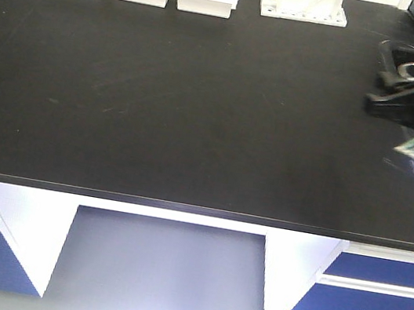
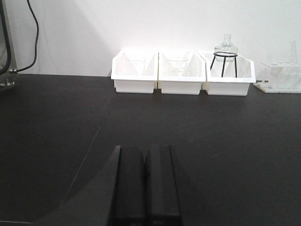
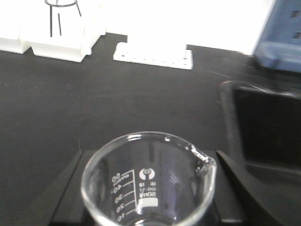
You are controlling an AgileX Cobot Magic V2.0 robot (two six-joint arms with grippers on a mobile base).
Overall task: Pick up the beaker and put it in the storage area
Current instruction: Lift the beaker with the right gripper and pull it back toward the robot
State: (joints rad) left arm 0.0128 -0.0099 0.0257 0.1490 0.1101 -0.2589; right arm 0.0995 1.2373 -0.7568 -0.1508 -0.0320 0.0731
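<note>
Right wrist view: beaker (image 3: 148,183) upright, rim up, pinched between the right hand (image 3: 150,202) fingers above the black table (image 3: 94,94); base hidden. White rack (image 3: 153,55) well ahead. Left wrist view: left hand (image 2: 146,183) pressed together, empty.

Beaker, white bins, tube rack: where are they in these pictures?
beaker (image 3: 148,186): right wrist view, inner glass wall beside the scale.
white bins (image 2: 181,87): left wrist view, middle bin's front wall.
tube rack (image 3: 153,56): right wrist view, its holed top plate.
</note>
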